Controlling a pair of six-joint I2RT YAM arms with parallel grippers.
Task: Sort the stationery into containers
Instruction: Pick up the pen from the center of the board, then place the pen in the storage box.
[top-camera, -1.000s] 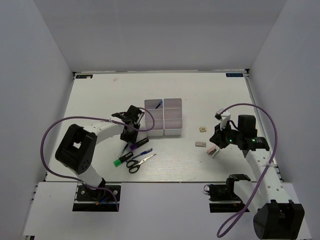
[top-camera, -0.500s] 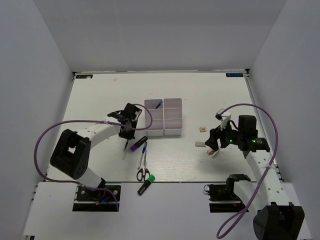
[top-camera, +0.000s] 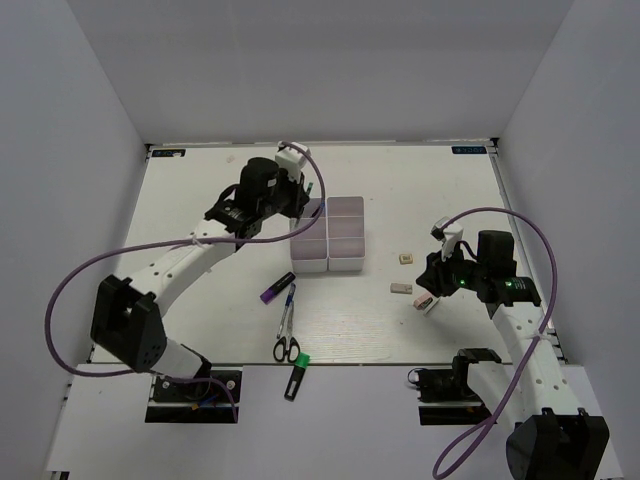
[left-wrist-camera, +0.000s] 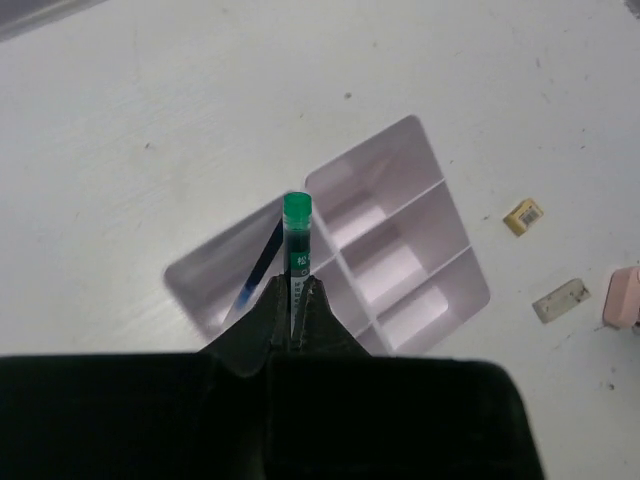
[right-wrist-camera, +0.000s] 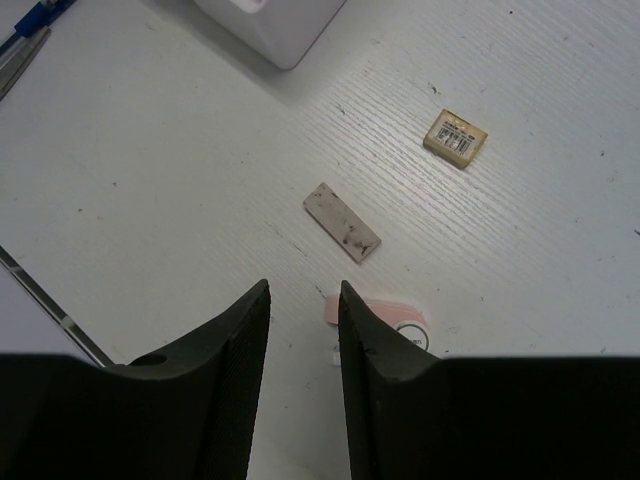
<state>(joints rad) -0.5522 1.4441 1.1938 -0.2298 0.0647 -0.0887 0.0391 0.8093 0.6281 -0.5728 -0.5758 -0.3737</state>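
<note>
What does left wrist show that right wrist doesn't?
Only left wrist: the left gripper shut on a green-capped marker above the bins. The compartments are visible, and one holds a blue pen.
Only right wrist: the right gripper, open and empty, plus a scissors tip at the frame corner.
Both: the beige eraser, the flat grey eraser, the pink-white piece and part of the bins.
</note>
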